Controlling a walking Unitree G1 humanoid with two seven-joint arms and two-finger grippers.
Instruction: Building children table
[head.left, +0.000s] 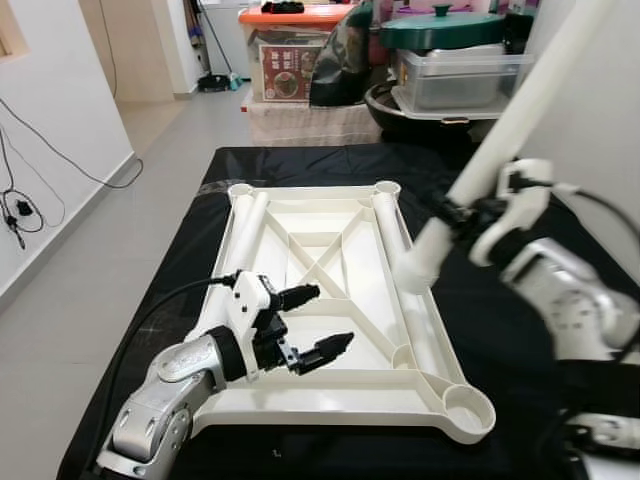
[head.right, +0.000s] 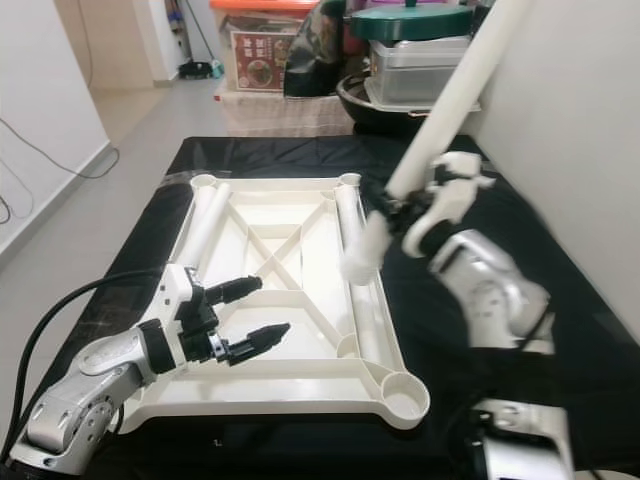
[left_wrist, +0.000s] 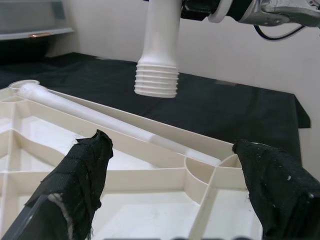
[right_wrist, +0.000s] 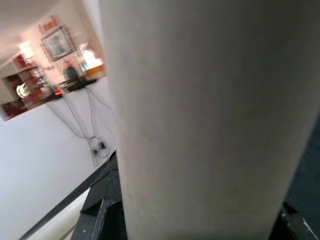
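On the left, the left pincer (head.left: 312, 320) hovers low over the near-left part of the upturned tabletop (head.left: 330, 400), its two black fingers (left_wrist: 82, 172) spread wide and holding nothing. The tabletop is a white moulded plastic panel lying underside-up on the black-covered table (head.left: 500, 330), with crossing ribs across its middle and a round socket (head.left: 465, 405) at each corner. It looks stiff and light for its span, so it should slide readily on the smooth cover unless it is steadied; the outer rim or a rib near a socket offers the firmest purchase. Two loose legs (head.left: 250, 225) lie inside the panel along its left and right edges, each a smooth white tube that could roll if nudged. Further right, the right pincer (head.left: 462, 222) is clamped around a third leg (head.left: 520, 110), gripping it a short way above its lower end and holding it tilted, with the top leaning away to the right. The ribbed threaded end (left_wrist: 156, 79) hangs in the air above the right side of the panel, not yet over any socket. The tube appears rigid, hollow and light, but its glossy surface is likely slippery, and the long overhang above the grip will tend to lever it. A hold close to the threaded end gives the best control for seating and turning it into a corner socket.
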